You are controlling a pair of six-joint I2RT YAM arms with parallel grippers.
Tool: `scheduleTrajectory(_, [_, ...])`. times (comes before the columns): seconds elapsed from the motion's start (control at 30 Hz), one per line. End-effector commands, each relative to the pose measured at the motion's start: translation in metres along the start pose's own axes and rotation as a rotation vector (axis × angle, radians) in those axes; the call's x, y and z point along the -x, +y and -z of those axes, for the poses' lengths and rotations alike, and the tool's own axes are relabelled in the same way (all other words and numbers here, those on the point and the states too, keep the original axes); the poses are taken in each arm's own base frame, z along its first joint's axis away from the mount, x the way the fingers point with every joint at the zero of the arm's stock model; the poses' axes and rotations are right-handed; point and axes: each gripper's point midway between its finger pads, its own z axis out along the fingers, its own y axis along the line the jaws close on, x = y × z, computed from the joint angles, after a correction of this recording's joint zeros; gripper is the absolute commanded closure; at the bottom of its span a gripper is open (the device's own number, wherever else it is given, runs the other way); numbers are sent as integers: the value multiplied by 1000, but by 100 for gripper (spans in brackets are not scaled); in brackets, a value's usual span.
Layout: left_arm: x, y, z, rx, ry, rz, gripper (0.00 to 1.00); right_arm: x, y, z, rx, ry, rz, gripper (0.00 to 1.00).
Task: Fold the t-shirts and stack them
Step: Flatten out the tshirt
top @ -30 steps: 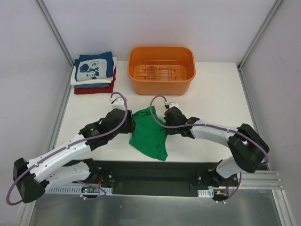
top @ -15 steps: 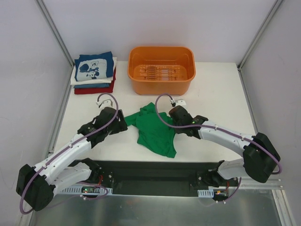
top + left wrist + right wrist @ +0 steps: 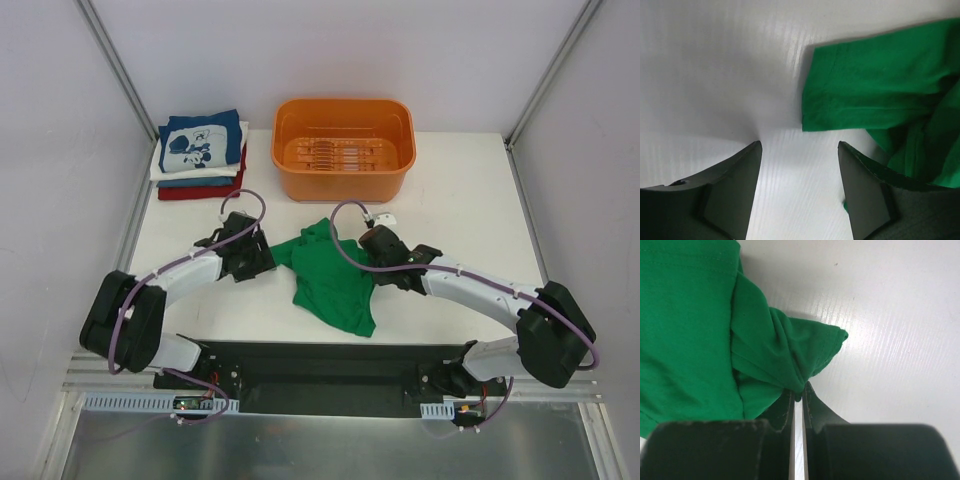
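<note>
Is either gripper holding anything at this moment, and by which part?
The right gripper is shut on the green t-shirt, pinching a bunched fold at its edge. The left gripper is open and empty.

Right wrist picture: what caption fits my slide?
Right end effector pinching a bunched fold of the green shirt on the table.

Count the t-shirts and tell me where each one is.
5: green t-shirt crumpled front centre; navy, white, blue-grey and red folded in the far-left stack; more may hide inside.
</note>
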Motion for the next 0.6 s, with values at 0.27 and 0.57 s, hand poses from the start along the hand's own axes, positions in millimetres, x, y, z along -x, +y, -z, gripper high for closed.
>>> scheduleTrajectory(0.27, [32,-50,-45,-99,50,-37,92,13,4,-4,-21,-10,-7,99])
scheduleTrajectory(0.57, [97,-102,41,-293,-210,-155,100,84,-37,56,-214,-168,35,99])
